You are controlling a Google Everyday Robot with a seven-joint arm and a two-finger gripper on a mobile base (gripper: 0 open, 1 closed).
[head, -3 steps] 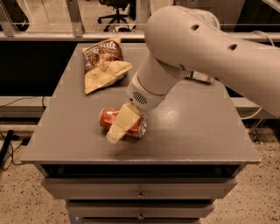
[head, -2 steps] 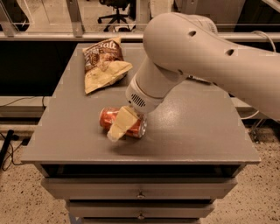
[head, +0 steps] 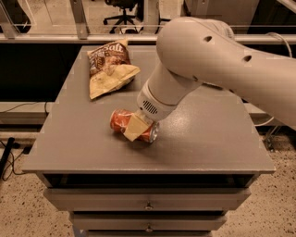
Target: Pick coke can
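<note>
The coke can [head: 120,121] is a red can with a silver end, lying on its side near the front middle of the grey table [head: 212,139]. My gripper [head: 134,127] comes down from the large cream arm [head: 208,60] at the upper right and sits right on the can's middle. A cream part of it covers the can's near side. The can rests on the table top. Its right silver end shows just past the gripper.
A brown and yellow chip bag [head: 109,67] lies at the table's back left. Drawers [head: 148,206] with small knobs are below the table's front edge. A rail and an office chair [head: 121,8] stand behind the table. Cables lie on the floor at the left.
The arm's upper part has shifted slightly. The gripper stays on the can, and the can has shifted slightly back and to the right on the table.
</note>
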